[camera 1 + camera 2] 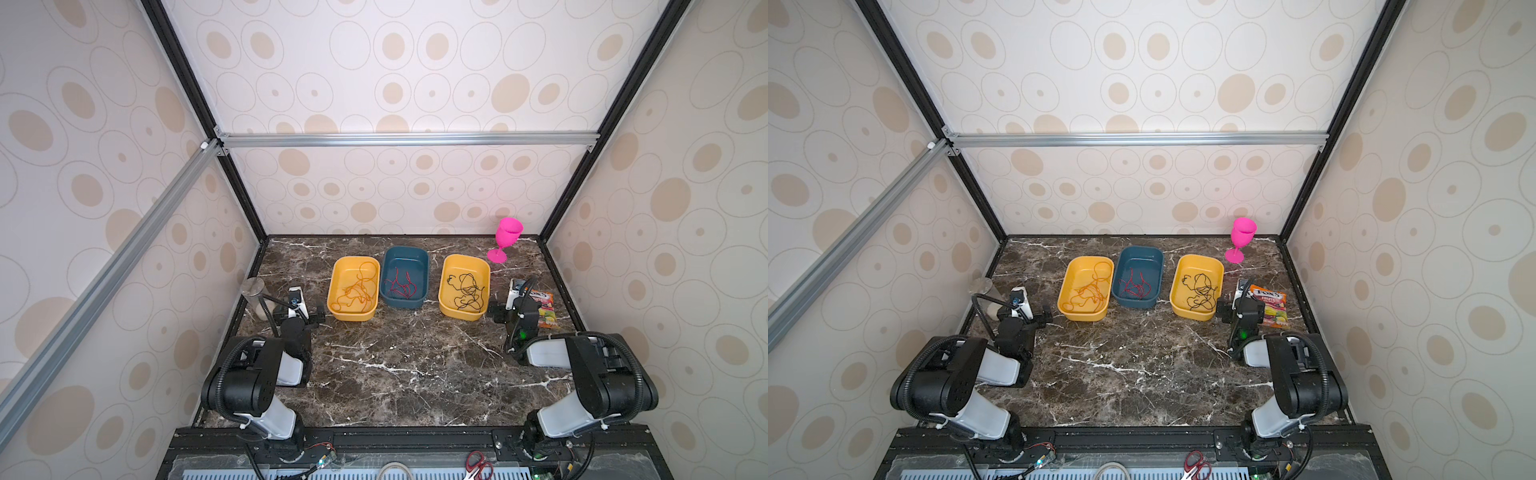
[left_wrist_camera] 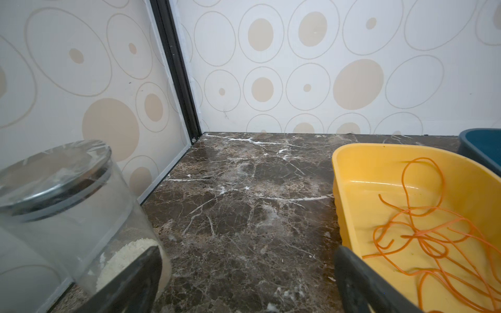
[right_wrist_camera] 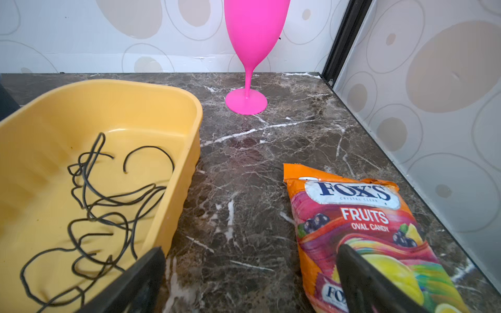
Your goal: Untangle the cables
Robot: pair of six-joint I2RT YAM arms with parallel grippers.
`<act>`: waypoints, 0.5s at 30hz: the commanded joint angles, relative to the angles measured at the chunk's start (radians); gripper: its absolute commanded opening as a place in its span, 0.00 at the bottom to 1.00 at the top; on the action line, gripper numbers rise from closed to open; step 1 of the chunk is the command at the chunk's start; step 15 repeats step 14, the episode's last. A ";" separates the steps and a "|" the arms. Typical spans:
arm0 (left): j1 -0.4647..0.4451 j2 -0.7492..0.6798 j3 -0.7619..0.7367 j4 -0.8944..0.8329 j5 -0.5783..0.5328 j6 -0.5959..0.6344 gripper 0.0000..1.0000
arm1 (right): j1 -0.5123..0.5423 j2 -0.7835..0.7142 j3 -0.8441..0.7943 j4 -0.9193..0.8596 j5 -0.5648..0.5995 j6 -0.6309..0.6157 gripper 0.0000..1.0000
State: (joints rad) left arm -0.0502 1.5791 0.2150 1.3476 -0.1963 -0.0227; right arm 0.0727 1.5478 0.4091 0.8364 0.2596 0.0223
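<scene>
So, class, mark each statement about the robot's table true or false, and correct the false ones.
1. The orange cables lie in the left yellow tray. True.
2. The red cables lie in a yellow tray. False: they lie in the blue tray.
3. The black cables lie in the right yellow tray. True.
4. The pink goblet lies on its side. False: it stands upright.
5. The left gripper and the right gripper are both open and empty. True.
6. The candy bag sits inside a tray. False: it lies on the table.
</scene>
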 commanded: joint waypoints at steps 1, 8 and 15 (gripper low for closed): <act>0.005 -0.001 0.007 0.012 0.011 -0.002 0.99 | 0.004 -0.009 -0.004 -0.003 0.016 0.004 1.00; 0.006 0.005 0.019 -0.008 0.013 -0.003 0.99 | 0.002 -0.013 -0.002 -0.014 0.014 0.005 1.00; 0.006 -0.001 0.006 0.013 0.025 0.004 0.99 | 0.003 -0.014 -0.003 -0.013 0.014 0.005 1.00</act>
